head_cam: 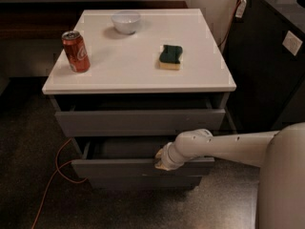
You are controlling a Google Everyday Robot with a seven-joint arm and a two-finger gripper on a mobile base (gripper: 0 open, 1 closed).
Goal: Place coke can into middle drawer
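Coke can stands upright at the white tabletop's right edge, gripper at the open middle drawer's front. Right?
No: camera view shows the red aluminium coke can upright near the left edge of the white tabletop. The gripper is at the front of the open dark grey middle drawer.

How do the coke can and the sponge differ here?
The coke can is red and stands upright near the white top's left edge; the sponge is green over yellow and lies flat right of centre. Both rest on that top, away from the gripper, which is low at the middle drawer's front.
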